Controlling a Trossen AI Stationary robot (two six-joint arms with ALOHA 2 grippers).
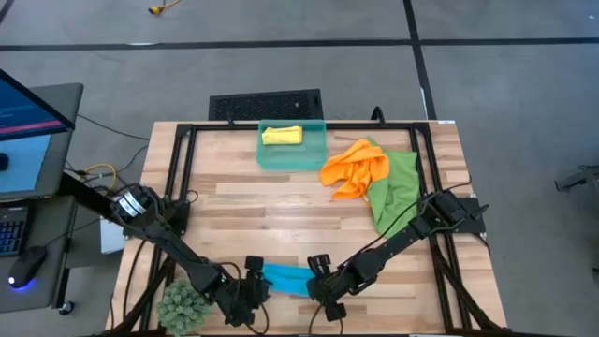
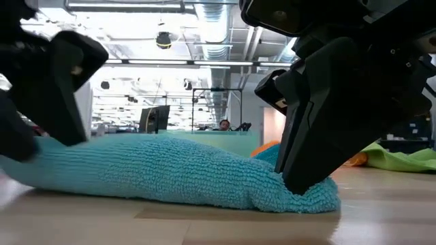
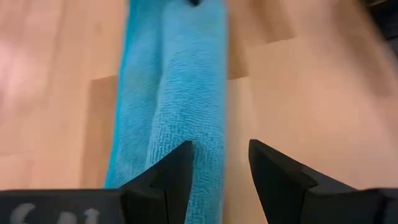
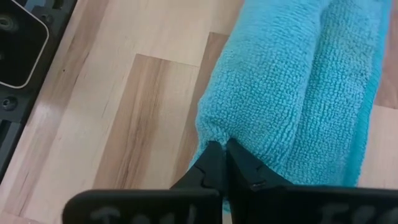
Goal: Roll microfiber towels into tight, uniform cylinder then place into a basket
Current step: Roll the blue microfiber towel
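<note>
Blue towel (image 1: 286,277) folded into low, looped-pile strip, laid near front edge of wooden worktop (image 1: 281,201), between both arms. Right gripper (image 4: 224,163) fingers pinched together on one end of strip. Left gripper (image 3: 219,171) fingers parted, one above other end, one over bare wood. Bare plank area seen between strip and basket (image 1: 292,150). Translucent teal basket set at back edge, yellow towel (image 1: 282,136) rolled inside. Orange towel (image 1: 354,168) and green towel (image 1: 397,187) crumpled, touching, beside basket.
</note>
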